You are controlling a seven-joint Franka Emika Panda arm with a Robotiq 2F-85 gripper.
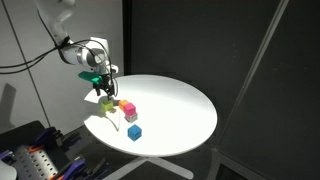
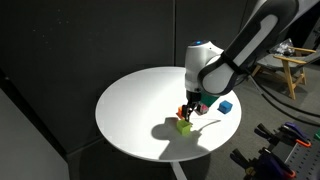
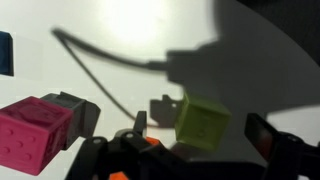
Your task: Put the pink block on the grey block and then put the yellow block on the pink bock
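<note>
Wrist view is showing the yellow block (image 3: 203,120) right of centre, framed by the gripper (image 3: 187,147), its jaws standing wide and empty. The block is looking light, rigid and smooth, so pinching two opposite flat faces is seeming best. The pink block (image 3: 35,135) is sitting lower left.

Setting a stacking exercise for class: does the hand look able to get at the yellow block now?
Probably yes: the open hand hangs just over the yellow block, which stands apart from the pink block, with nothing in between.
</note>
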